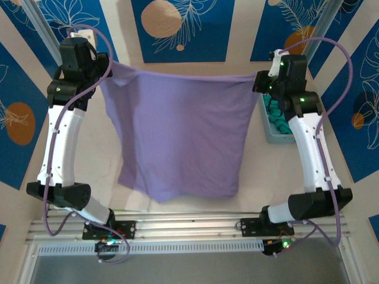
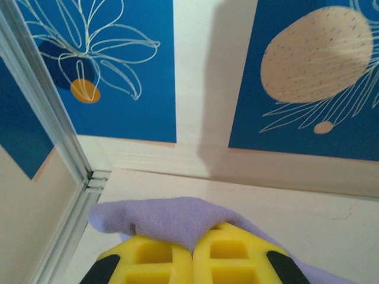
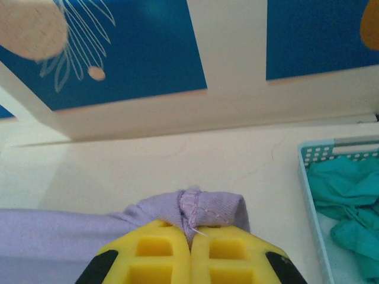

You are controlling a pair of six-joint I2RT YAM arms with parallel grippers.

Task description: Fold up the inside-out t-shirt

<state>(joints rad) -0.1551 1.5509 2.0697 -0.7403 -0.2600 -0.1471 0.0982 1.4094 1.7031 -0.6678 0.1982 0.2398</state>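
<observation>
Step in hand, as I read it: shirt is spread out in the air and goes down flat next. Left gripper is clamped on one end of the held edge of the lavender t-shirt. Right gripper is clamped on the other end — seam stitching shows at that pinch, consistent with inside-out. Shirt hangs between the two arms over the middle of the table, held edge nearly taut with a slight sag mid-span. Can't tell if the free lower edge touches the tabletop.

To do it well:
- wrists level, same reach on both sides, tension across the held edge
- lower so the free edge lands first and the body lays out without bunching
- release both sides together — one early and the cloth swings
- right end sits just beside the basket, so steer clear of it

Counts: one t-shirt, one basket, one teal garment inside it, two grippers.
</observation>
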